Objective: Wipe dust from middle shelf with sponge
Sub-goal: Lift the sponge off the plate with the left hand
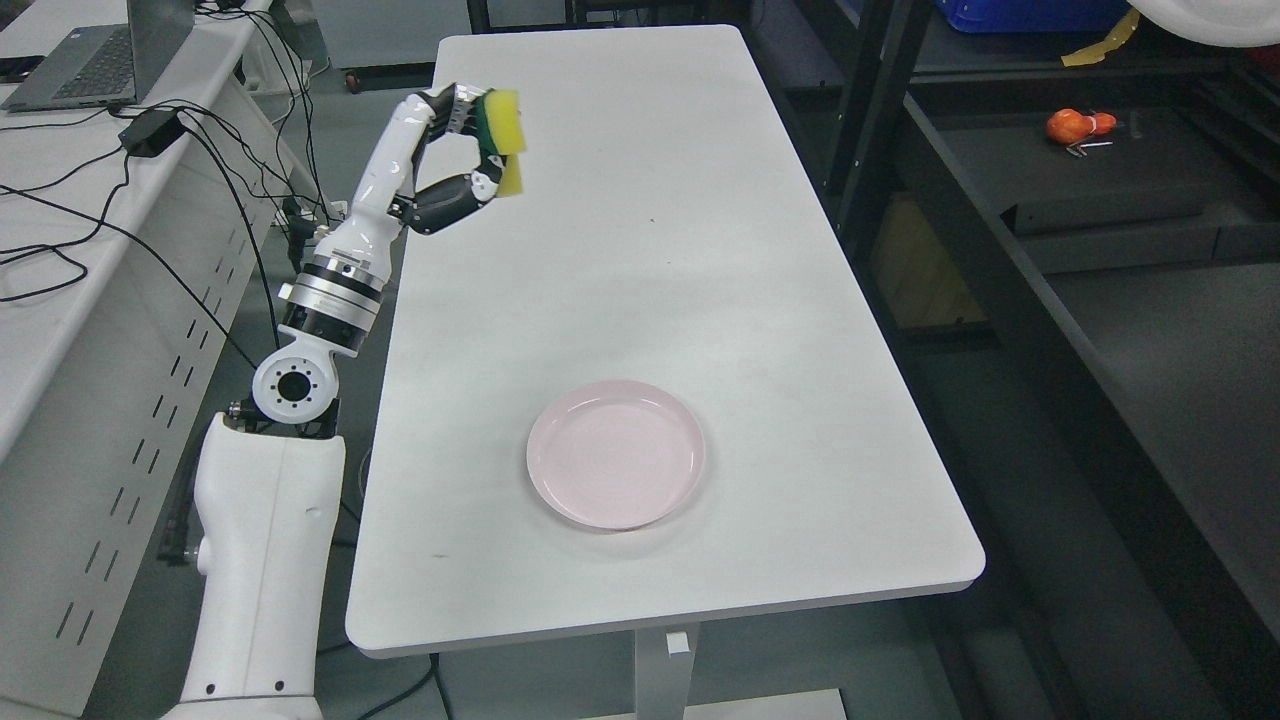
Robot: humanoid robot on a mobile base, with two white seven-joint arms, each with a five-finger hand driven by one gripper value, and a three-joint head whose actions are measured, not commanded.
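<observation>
Head view, from the left: you see a laptop (pixel 85 60) and a tangle of black cables (pixel 150 170) on the side desk at the far left. Your left hand (pixel 465 150) is raised over the left edge of the white worktop (pixel 780 330), fingers above and thumb below clamped on the yellow-and-green sponge (pixel 503 140), which is held clear of the surface. Further right, a pink plate (pixel 616 467) sits on the near half of the worktop, well apart from the sponge. At the right stands the dark shelf (pixel 1100 190) with an orange object (pixel 1075 125) lying on it.
</observation>
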